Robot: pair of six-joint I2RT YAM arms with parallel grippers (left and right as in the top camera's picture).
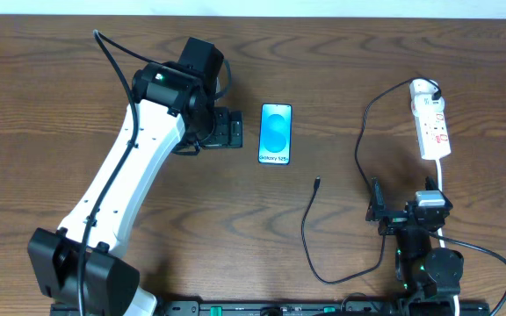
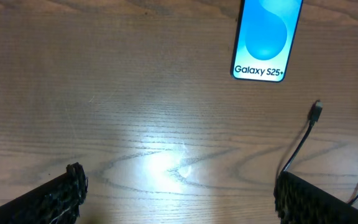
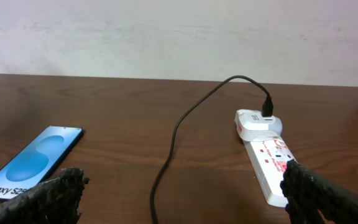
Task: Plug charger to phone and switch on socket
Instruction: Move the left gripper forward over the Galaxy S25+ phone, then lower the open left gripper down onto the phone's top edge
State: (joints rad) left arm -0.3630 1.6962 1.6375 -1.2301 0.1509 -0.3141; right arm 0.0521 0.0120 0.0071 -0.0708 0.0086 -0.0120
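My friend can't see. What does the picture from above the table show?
A blue-screened phone lies face up on a brown table, with the black charger lying loose nearby, not plugged into it. The white socket sits far right.

Overhead, light is soft and even, with faint shadows on the dark tabletop (image 1: pixel 42 105). The left wrist view shows a pale glare patch on the wood, slightly soft. The phone (image 1: pixel 276 132) screen glows bright. In the right wrist view the fingers (image 3: pixel 48 196) are dark, blurred shapes under a bright wall (image 3: pixel 166 37).
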